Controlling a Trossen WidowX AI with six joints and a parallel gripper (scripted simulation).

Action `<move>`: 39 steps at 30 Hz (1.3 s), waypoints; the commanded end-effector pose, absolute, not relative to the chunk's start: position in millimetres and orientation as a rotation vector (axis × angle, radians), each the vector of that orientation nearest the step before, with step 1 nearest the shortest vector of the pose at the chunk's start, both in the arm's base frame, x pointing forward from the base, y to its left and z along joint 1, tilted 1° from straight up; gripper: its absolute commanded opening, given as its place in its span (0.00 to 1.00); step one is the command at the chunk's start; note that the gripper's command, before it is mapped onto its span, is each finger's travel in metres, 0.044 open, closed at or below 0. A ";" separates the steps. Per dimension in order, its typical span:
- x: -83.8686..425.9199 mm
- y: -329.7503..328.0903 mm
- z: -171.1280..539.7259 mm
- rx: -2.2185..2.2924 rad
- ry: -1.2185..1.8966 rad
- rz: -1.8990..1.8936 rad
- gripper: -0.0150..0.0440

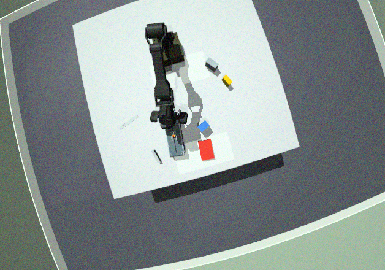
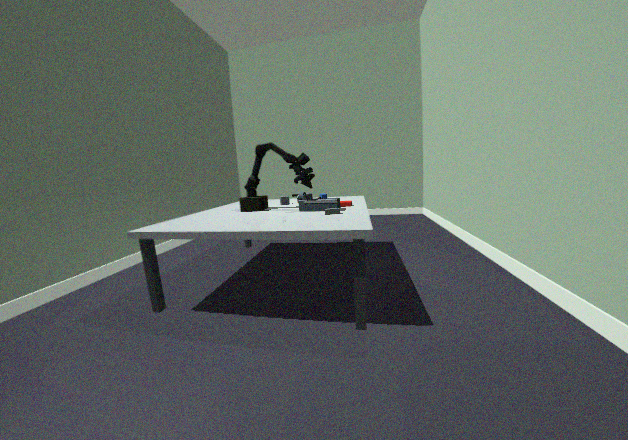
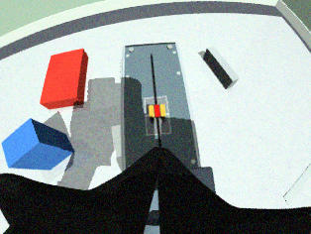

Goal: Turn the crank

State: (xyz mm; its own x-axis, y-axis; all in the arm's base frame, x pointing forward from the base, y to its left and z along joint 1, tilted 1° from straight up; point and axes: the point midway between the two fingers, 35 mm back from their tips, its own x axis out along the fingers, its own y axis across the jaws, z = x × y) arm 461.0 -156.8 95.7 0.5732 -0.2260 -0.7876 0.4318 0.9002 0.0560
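The machine is a long blue-grey housing with a dark slot along its top. The slide's red pointer sits between the left brass mark and the right brass mark. It looks level with them, though a very small offset cannot be told. My gripper is shut and empty, with its fingertips together above the machine's near part. It stands clear above the housing in the exterior view. The crank and its handle are mostly hidden behind the fingers in the wrist view and cannot be made out clearly.
A red block and a blue block lie beside the machine. A thin dark-sided block lies on its other side. A grey block and a yellow block lie nearer the arm's base.
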 end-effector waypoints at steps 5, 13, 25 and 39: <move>461.0 -156.8 95.7 0.254 0.881 -0.390 0.25; 461.0 -156.8 95.7 0.254 0.881 -0.390 0.61; 461.0 -156.8 95.7 0.254 0.881 -0.390 0.91; 461.0 -156.8 95.7 0.254 0.881 -0.390 0.29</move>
